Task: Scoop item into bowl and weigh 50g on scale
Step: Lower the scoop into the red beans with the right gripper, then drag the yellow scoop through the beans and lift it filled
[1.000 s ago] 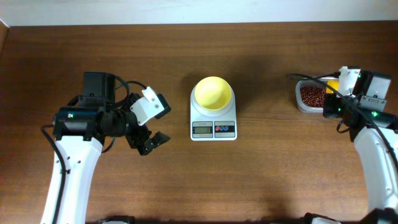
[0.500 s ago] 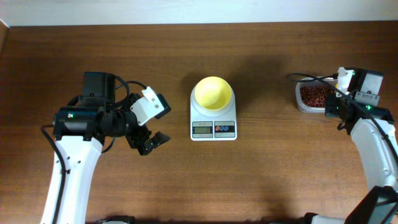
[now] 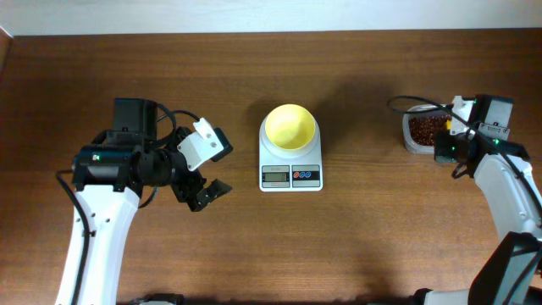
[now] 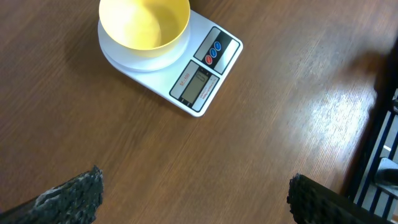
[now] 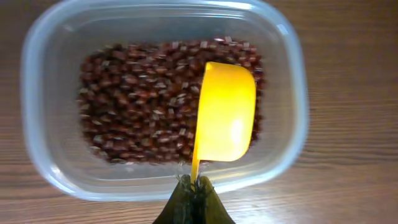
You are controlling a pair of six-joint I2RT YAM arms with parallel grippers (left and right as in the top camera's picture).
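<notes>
The pale-yellow bowl (image 3: 290, 126) stands empty on the white scale (image 3: 290, 169) at the table's middle; both show in the left wrist view, the bowl (image 4: 144, 28) on the scale (image 4: 205, 74). A heap of red-brown beans (image 5: 143, 99) lies in a clear tub (image 5: 298, 124) at the right (image 3: 422, 131). My right gripper (image 5: 194, 186) is shut on the handle of a yellow scoop (image 5: 225, 112), whose empty cup hangs over the beans. My left gripper (image 3: 207, 193) is open and empty, left of the scale, its fingertips (image 4: 74, 193) spread wide.
The brown wooden table (image 3: 339, 246) spreads all round. A pale wall strip runs along the far edge (image 3: 254, 17). A black frame (image 4: 382, 143) shows at the right edge of the left wrist view.
My right gripper has moved a little left and toward the tub with the scoop. The left arm, bowl and scale have not moved.
</notes>
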